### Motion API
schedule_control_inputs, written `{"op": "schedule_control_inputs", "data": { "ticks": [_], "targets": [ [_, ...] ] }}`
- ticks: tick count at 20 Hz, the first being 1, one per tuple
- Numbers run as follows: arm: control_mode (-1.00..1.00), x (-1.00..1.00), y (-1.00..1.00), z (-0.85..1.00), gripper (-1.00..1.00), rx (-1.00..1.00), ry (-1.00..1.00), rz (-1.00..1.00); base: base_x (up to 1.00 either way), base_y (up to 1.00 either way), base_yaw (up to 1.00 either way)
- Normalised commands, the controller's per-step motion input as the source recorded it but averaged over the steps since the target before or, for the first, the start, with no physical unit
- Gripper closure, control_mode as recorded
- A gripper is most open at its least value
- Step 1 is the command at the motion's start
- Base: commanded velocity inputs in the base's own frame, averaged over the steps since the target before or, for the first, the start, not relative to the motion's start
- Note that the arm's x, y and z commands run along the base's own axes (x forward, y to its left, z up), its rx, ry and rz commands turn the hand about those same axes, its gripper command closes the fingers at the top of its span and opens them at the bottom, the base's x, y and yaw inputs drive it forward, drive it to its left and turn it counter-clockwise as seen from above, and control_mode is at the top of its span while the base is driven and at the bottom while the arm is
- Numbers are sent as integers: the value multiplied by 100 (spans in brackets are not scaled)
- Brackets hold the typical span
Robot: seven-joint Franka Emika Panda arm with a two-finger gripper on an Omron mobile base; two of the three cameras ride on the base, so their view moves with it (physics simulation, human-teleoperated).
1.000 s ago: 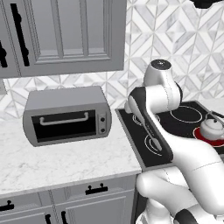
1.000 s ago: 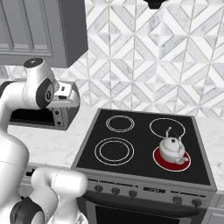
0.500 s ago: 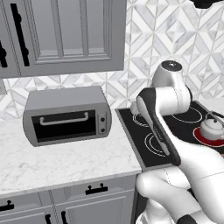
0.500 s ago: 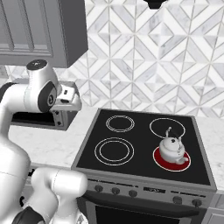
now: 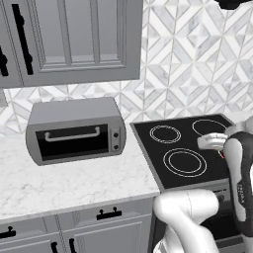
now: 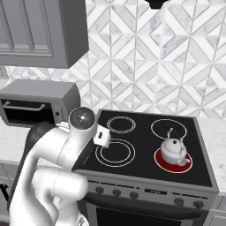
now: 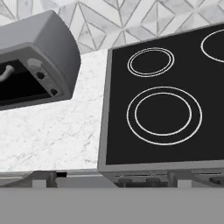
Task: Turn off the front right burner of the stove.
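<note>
Burner (image 6: 173,160) glows red at the front right of the stove (image 6: 145,152), with a kettle (image 6: 173,149) on it. Gripper (image 6: 102,136) hovers over the stove's front left; finger spacing apparently indeterminable.

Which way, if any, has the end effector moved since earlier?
Yes. The end effector went right and down, from the toaster oven to the stove's left edge.

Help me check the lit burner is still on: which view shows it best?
The right base view: the front right burner glows red under a kettle. In the left base view the arm hides most of it; the hand view looks at the stove's left burners.
</note>
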Motion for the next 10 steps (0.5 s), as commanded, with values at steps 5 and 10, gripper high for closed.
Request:
{"op": "schedule_control_inputs", "data": {
  "ticks": [5, 10],
  "targets": [
    [-100, -97, -100, -78, -100, 23, -46, 0, 0, 0, 0],
    [-100, -31, -79, -58, -100, -2, -35, 10, 0, 0, 0]
  ]
}}
